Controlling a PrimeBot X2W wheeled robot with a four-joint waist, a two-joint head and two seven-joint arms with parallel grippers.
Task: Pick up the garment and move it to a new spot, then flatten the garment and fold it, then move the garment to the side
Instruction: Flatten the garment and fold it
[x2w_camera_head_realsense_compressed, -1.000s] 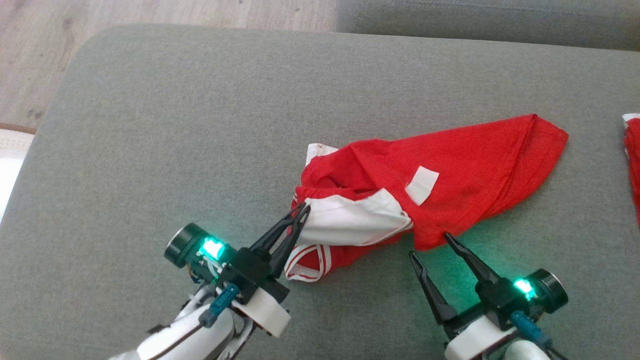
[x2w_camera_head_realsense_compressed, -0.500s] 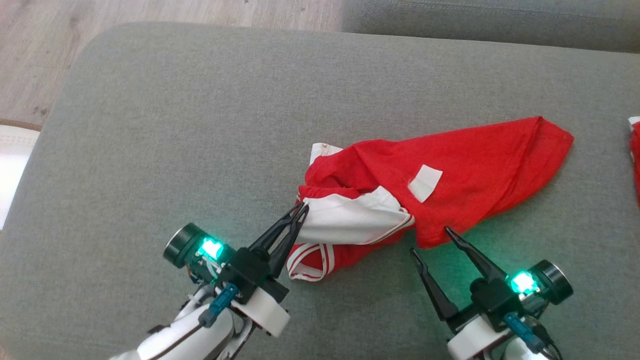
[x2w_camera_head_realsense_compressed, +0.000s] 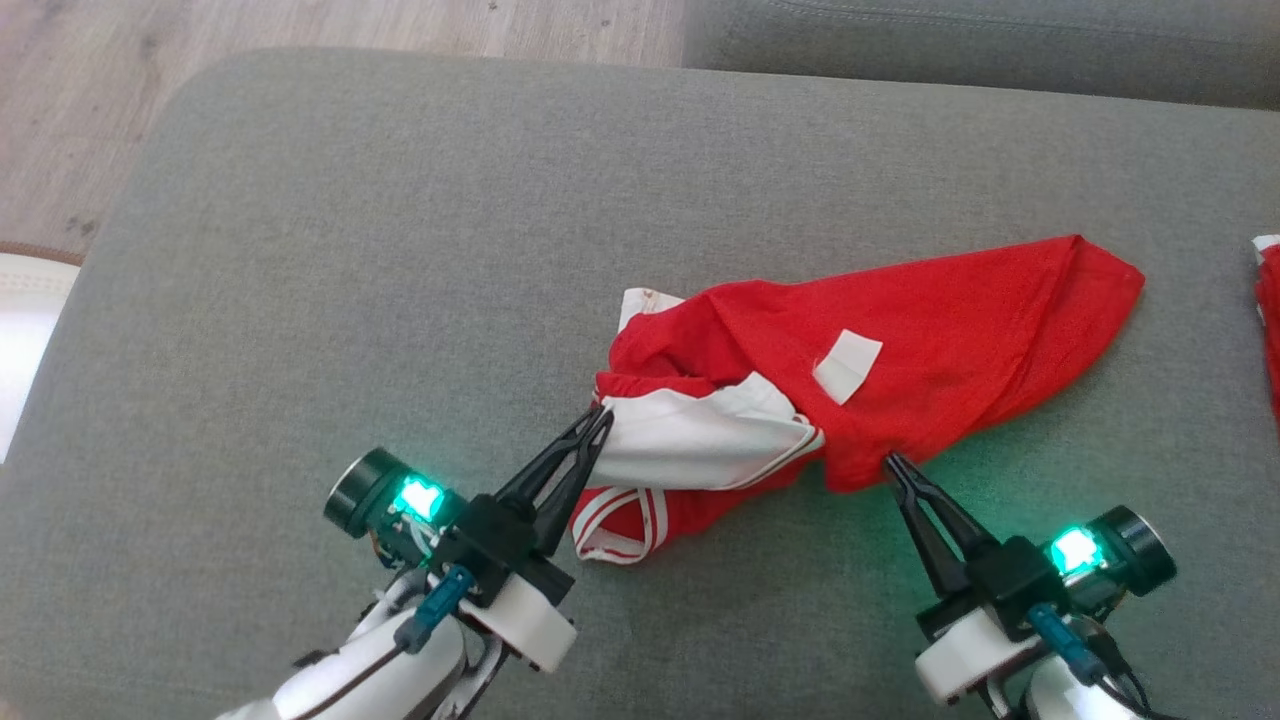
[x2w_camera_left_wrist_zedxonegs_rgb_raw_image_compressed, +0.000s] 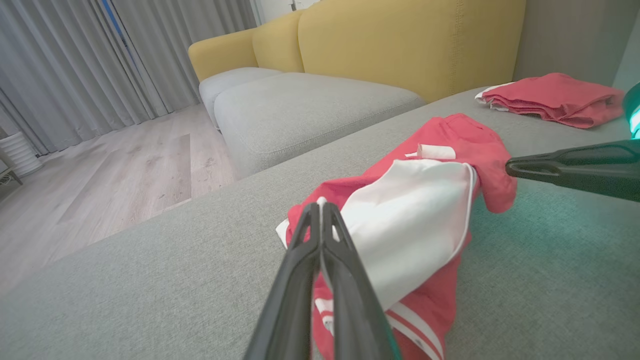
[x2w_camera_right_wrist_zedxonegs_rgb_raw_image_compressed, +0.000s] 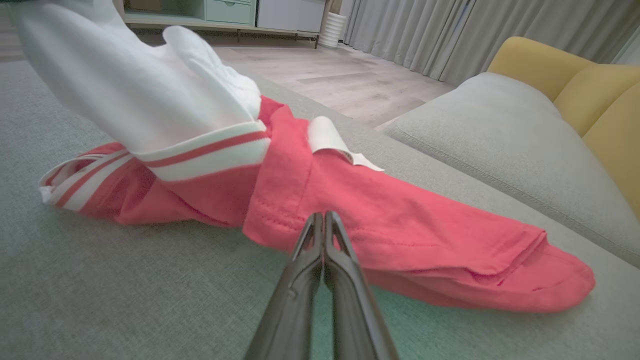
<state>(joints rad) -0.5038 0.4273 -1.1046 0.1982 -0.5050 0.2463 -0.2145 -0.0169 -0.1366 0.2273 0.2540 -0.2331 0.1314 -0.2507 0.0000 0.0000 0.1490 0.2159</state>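
Note:
A red garment (x2w_camera_head_realsense_compressed: 950, 320) with white panels and striped trim lies crumpled on the grey couch cushion (x2w_camera_head_realsense_compressed: 400, 250), a white label on top. My left gripper (x2w_camera_head_realsense_compressed: 602, 413) is shut on the garment's white panel at its left end, as the left wrist view shows (x2w_camera_left_wrist_zedxonegs_rgb_raw_image_compressed: 320, 205), with the garment (x2w_camera_left_wrist_zedxonegs_rgb_raw_image_compressed: 415, 215) just beyond. My right gripper (x2w_camera_head_realsense_compressed: 889, 460) is shut on the red hem at the garment's near edge; in the right wrist view its tips (x2w_camera_right_wrist_zedxonegs_rgb_raw_image_compressed: 324, 215) pinch the stitched fold of the garment (x2w_camera_right_wrist_zedxonegs_rgb_raw_image_compressed: 400, 215). The right gripper (x2w_camera_left_wrist_zedxonegs_rgb_raw_image_compressed: 507, 167) also enters the left wrist view from the right.
A second red garment (x2w_camera_head_realsense_compressed: 1268, 320) lies folded at the cushion's right edge (x2w_camera_left_wrist_zedxonegs_rgb_raw_image_compressed: 550, 102). Another grey cushion (x2w_camera_head_realsense_compressed: 980, 40) lies beyond, with a yellow sofa back (x2w_camera_left_wrist_zedxonegs_rgb_raw_image_compressed: 400, 40) behind it. Wooden floor (x2w_camera_head_realsense_compressed: 300, 25) lies past the far left edge, and a white object (x2w_camera_head_realsense_compressed: 20, 320) sits at the left.
My right gripper, open a second ago beside the red hem, has closed its fingers on that hem. The left gripper has kept its hold and barely moved.

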